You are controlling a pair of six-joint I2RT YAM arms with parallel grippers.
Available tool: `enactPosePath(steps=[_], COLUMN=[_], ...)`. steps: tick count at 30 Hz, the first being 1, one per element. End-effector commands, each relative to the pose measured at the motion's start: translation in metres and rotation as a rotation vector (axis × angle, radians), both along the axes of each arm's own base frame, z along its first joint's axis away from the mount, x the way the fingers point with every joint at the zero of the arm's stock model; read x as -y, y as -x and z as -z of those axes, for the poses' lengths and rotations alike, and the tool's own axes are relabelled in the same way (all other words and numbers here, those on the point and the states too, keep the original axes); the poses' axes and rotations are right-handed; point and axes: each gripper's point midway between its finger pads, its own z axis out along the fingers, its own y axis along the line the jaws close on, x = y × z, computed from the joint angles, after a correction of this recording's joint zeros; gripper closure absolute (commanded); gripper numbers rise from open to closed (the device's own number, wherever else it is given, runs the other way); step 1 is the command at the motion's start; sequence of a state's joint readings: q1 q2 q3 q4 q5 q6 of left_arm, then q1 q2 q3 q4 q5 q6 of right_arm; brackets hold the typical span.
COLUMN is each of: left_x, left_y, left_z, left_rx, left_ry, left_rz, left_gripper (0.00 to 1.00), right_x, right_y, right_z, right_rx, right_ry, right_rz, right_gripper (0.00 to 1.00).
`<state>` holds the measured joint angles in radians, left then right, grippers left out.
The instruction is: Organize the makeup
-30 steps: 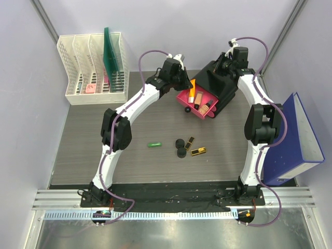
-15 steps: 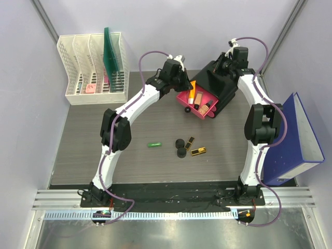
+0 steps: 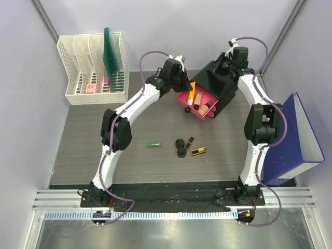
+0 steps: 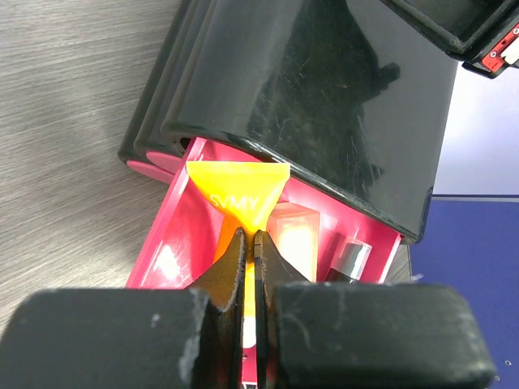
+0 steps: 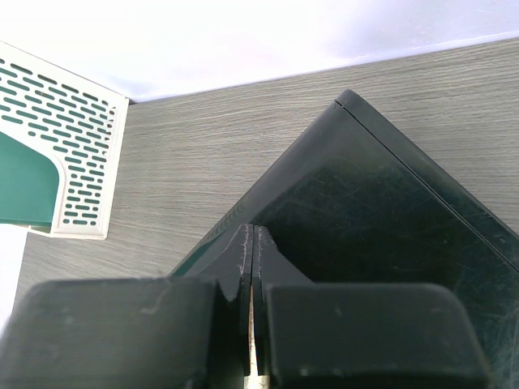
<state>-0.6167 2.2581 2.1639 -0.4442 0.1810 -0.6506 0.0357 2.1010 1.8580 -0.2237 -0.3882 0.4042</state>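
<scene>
**A:** What lies nearest the arm bases?

**B:** Loose on the tabletop [image 3: 83, 150] are a slim green tube [image 3: 154, 144], two black compacts [image 3: 180, 143] touching each other, and two gold-black sticks [image 3: 198, 151] just beside them.

**A:** And the left hand?

**B:** Farther out, the left hand [image 4: 249, 235] is closed, its fingers pressed together and gripping nothing. It hangs right over the orange tube [image 4: 239, 190]. I cannot tell whether it touches the tube. The tube lies in the open pink drawer [image 4: 166, 251], its flat end toward the black box [image 4: 324, 97], with two beige bottles [image 4: 293, 239] alongside it.

**A:** The right hand?

**B:** The right hand [image 5: 249, 228] is closed and empty too, at the top of that black box. The box's overhanging front blocks the way past the tube's flat end.

**A:** And beyond?

**B:** At the far left there is a white file rack [image 3: 78, 57] with a green folder [image 3: 110, 52] standing in it.
</scene>
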Motion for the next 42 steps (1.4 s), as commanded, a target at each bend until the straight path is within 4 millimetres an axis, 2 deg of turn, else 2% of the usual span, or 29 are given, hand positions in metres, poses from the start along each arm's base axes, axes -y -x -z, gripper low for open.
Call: enactPosePath(steps=[1, 13, 26, 27, 29, 30, 31, 33, 36, 42], left_x=[-0.006, -0.007, -0.005, -0.004, -0.003, -0.003, -0.002, 0.0, 0.002, 0.006], left_y=[0.005, 0.005, 0.009, 0.009, 0.009, 0.009, 0.009, 0.007, 0.007, 0.003], left_z=[0.017, 0.02, 0.045, 0.045, 0.046, 0.045, 0.045, 0.039, 0.026, -0.019], left_rx=[-0.055, -0.057, -0.13, -0.133, -0.137, -0.135, -0.134, -0.114, -0.085, 0.016], left_ry=[-0.047, -0.056, -0.089, -0.086, -0.082, -0.08, -0.076, -0.064, -0.037, 0.05], left_rz=[0.007, 0.003, 0.018, 0.022, 0.028, 0.028, 0.029, 0.03, 0.037, 0.045], left_gripper=[1.0, 1.0, 0.99, 0.85, 0.64, 0.47, 0.43, 0.38, 0.36, 0.34], right_x=[0.014, 0.014, 0.015, 0.015, 0.015, 0.014, 0.015, 0.014, 0.014, 0.015], right_y=[0.08, 0.079, 0.079, 0.08, 0.08, 0.08, 0.08, 0.08, 0.079, 0.08], right_z=[0.161, 0.163, 0.164, 0.164, 0.164, 0.164, 0.164, 0.164, 0.164, 0.164], right_rx=[-0.559, -0.562, -0.563, -0.566, -0.566, -0.567, -0.567, -0.565, -0.564, -0.565], right_ry=[0.094, 0.092, 0.094, 0.095, 0.095, 0.093, 0.092, 0.092, 0.091, 0.093], right_rz=[0.023, 0.025, 0.027, 0.025, 0.025, 0.025, 0.027, 0.025, 0.024, 0.026], right_gripper=[0.99, 0.99, 0.99, 0.99, 0.99, 0.99, 0.99, 0.99, 0.99, 0.99])
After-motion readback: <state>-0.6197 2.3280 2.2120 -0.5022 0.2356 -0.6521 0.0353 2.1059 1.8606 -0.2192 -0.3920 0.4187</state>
